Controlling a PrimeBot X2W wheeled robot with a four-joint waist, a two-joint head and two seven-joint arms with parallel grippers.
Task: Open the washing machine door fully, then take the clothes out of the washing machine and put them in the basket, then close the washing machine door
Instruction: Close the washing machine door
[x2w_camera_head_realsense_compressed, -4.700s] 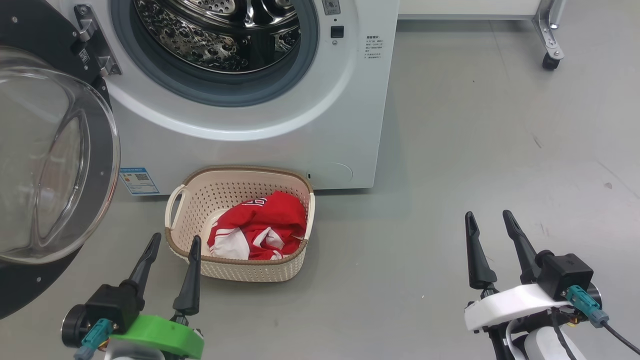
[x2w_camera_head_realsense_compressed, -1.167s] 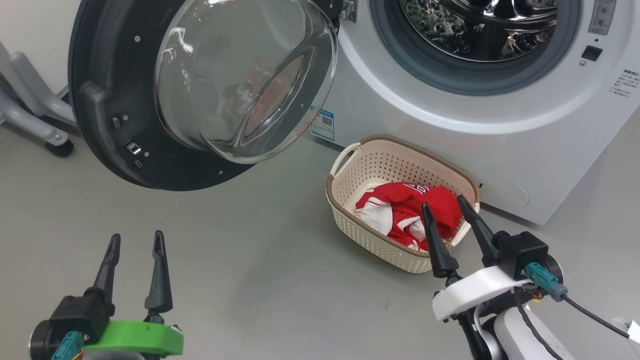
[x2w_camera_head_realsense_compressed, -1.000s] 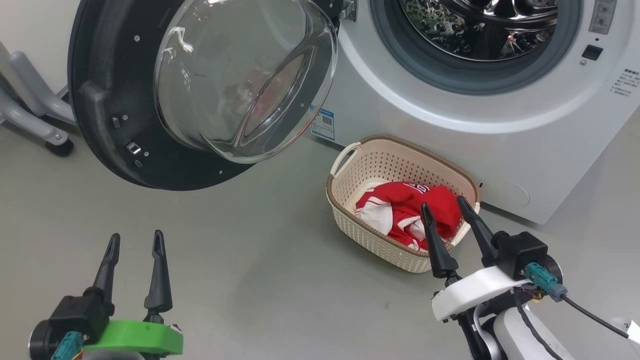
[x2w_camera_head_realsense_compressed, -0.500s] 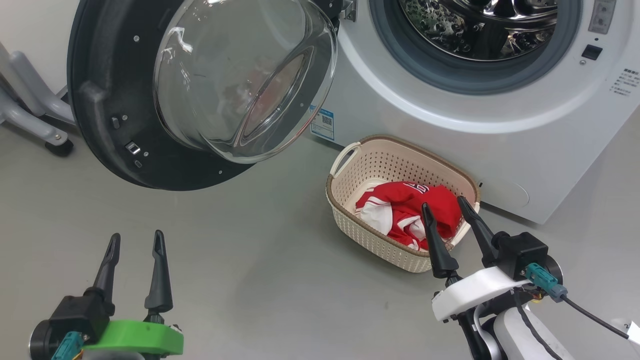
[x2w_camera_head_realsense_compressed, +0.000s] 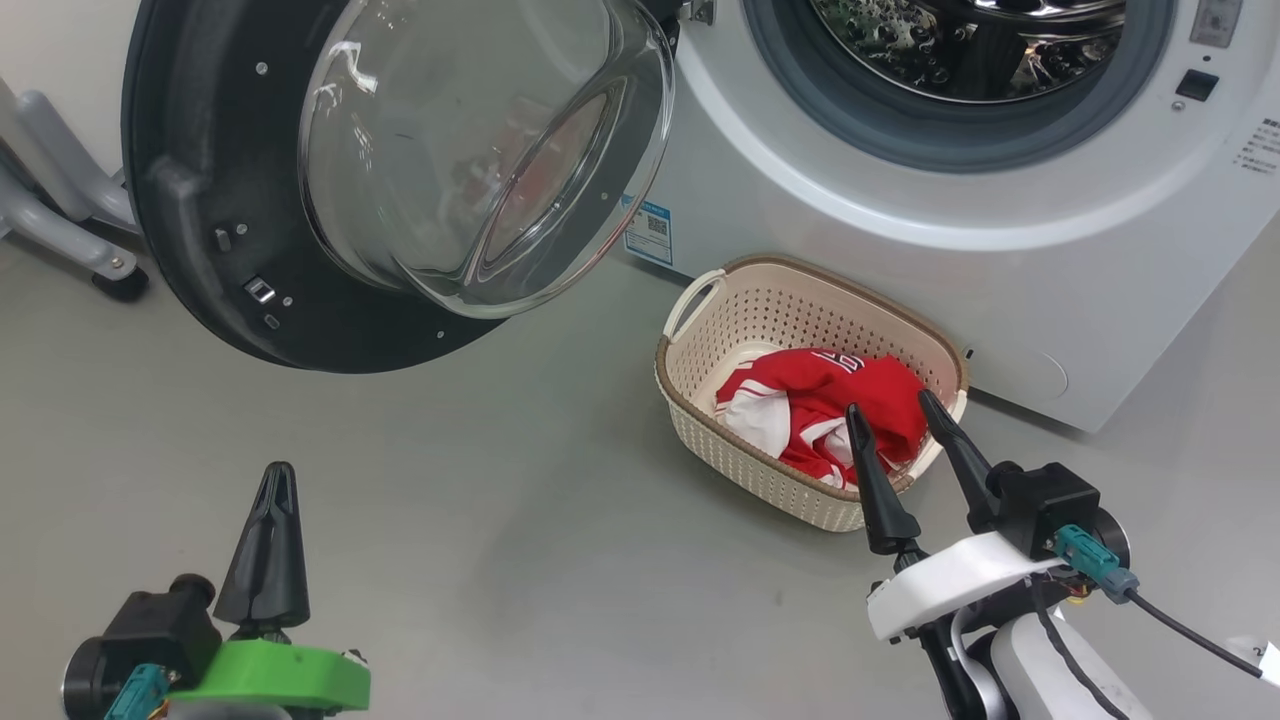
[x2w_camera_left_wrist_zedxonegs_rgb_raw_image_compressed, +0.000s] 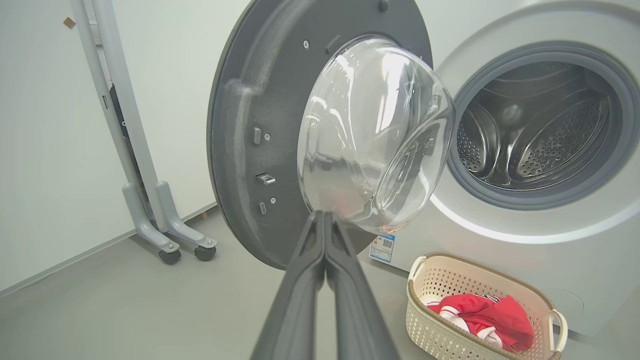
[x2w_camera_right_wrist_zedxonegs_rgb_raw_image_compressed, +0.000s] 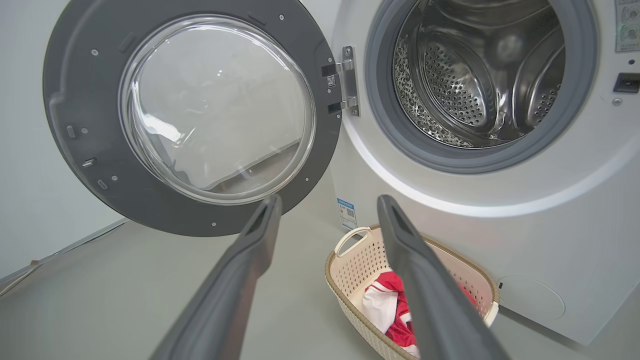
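Washer on the floor; visible drum part holds nothing. Door hangs open at its left: likely heavy, stiff, hinge-bound. The glass bowl looks slippery, so push at the black rim's free edge. Wheeled stand behind the door. Basket against the washer front, possibly under the swing path. Clothes inside it, soft, light. Left gripper: jaws clenched, empty. Right gripper: jaws released, empty.

Head view: the washing machine is cut off at 1 o'clock; blue label print is illegible.
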